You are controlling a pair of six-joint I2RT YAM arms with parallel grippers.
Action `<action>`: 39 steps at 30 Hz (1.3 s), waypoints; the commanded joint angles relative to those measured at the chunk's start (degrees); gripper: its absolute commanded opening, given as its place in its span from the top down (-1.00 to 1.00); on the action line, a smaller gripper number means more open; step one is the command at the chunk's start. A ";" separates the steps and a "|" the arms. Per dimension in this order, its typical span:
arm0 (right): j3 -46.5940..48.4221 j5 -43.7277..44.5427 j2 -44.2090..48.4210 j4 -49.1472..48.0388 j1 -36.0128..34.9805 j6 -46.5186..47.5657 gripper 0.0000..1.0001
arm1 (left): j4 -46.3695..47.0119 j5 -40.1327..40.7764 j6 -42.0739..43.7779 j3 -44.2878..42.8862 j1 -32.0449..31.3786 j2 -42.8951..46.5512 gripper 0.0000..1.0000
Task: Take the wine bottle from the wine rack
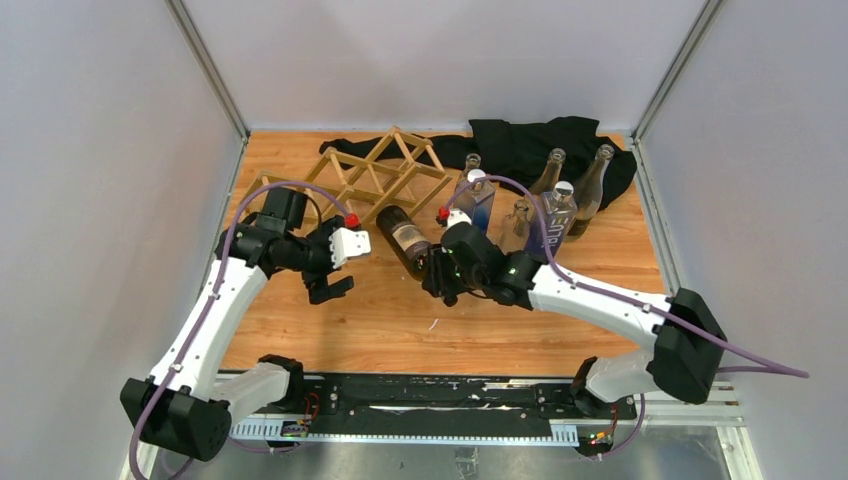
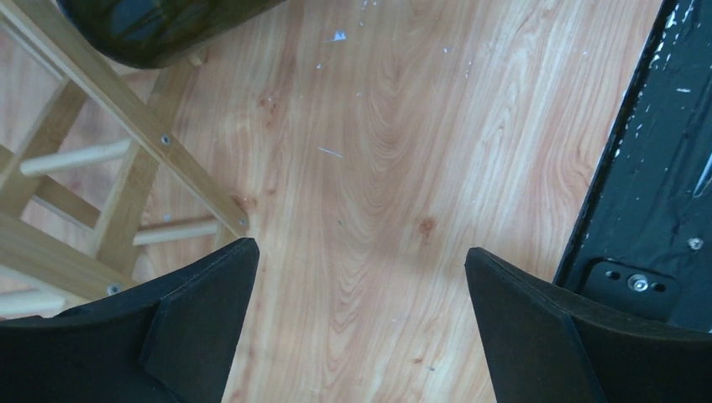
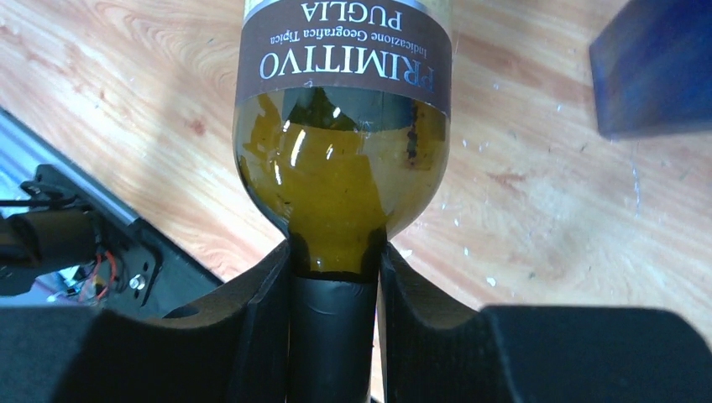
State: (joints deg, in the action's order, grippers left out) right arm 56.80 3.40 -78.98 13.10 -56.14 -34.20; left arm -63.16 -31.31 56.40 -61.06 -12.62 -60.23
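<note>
On the table [image 1: 400, 330] I see the rack [image 1: 375, 175] at back left, the bottle [image 1: 408, 240] with its base just beside the rack's front edge, right gripper [image 3: 336, 273] clamped on its neck, left gripper [image 2: 357, 256] spread wide, holding nothing, near the rack.

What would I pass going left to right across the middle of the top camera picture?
First the left claw → wine bottle → right claw pinching its neck → standing bottles.
</note>
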 commanded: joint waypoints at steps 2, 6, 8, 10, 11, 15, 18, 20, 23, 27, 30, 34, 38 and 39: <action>0.54 -1.93 6.83 -1.17 -0.90 -3.17 1.00 | 0.18 4.67 3.67 -3.37 -4.85 -2.06 -0.99; 0.98 -5.81 9.24 2.74 -0.90 -3.43 1.00 | 0.20 6.39 5.99 -4.74 -7.95 -3.00 -1.00; 1.58 -7.66 10.26 5.13 -0.90 -3.37 1.00 | 0.23 7.00 7.79 -6.38 -9.46 -3.24 -1.00; 2.66 -10.11 11.03 7.66 -0.90 -3.10 1.00 | 0.14 6.19 8.47 -8.69 -10.56 -3.48 -1.00; 3.32 -11.30 11.30 8.98 -0.90 -2.98 1.00 | 0.17 5.22 8.91 -9.80 -11.03 -3.54 -1.00; 6.39 -16.42 12.04 12.77 -0.90 -1.56 1.00 | 0.14 4.03 13.26 -10.02 -14.46 -2.35 -1.00; 8.46 -19.91 12.11 14.21 -0.90 -0.44 1.00 | 0.20 5.14 17.11 -6.37 -17.21 0.05 -1.00; 9.39 -23.11 11.72 14.23 -0.90 0.01 1.00 | 0.60 6.26 18.86 -3.93 -18.82 1.33 -1.00; 10.96 -27.25 10.27 14.69 -0.98 0.84 1.00 | 3.26 7.80 18.53 -1.51 -20.00 2.43 -1.00; 12.70 -32.02 8.69 14.60 -1.08 1.35 1.00 | 7.07 9.90 16.18 0.46 -21.15 2.82 -1.00; 13.12 -35.69 8.26 12.63 -1.41 1.30 1.00 | 9.42 11.14 14.93 2.15 -21.79 3.09 -1.00; 13.26 -38.24 8.00 10.96 -1.71 1.11 1.00 | 9.52 11.74 13.98 4.08 -22.97 3.05 -1.00; 13.25 -37.65 8.10 10.92 -1.78 1.59 1.00 | 10.07 12.65 14.67 5.82 -23.72 3.54 -0.96; 13.25 -37.40 8.13 11.04 -1.78 1.75 1.00 | 10.07 12.74 14.96 6.05 -23.83 3.74 -0.88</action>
State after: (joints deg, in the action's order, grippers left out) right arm 66.26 -29.95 -72.01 30.50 -56.93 -34.50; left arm -55.13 -19.97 71.11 -56.18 -35.62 -57.58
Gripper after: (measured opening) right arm 0.392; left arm 0.989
